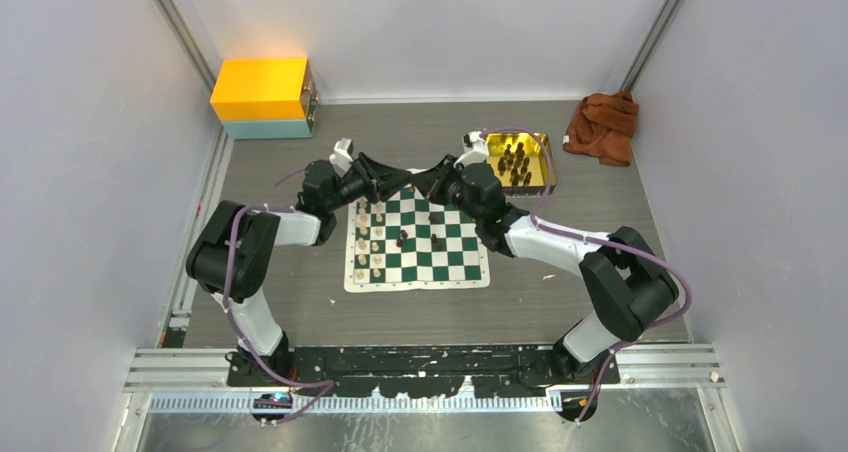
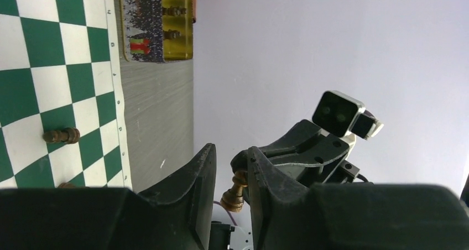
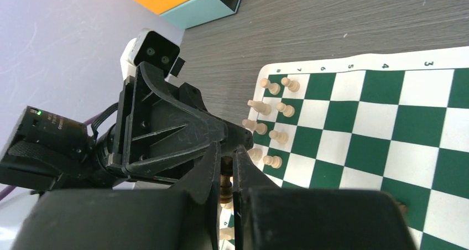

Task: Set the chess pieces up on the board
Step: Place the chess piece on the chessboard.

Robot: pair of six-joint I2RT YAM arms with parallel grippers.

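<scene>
Apparent handover above the board (image 1: 452,264): right gripper (image 3: 227,151) jaws pinch a dark piece (image 3: 225,185); left gripper (image 2: 230,151) jaws straddle it, open, and must close next

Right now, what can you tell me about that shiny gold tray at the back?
The gold tray is a shallow rectangle with a low raised rim, mirror-shiny like polished metal. It lies flat on the grey table, close by the far right corner of the board. A cluster of dark chess pieces stands upright inside it. A crumpled brown cloth lies to its right, not touching it.
</scene>
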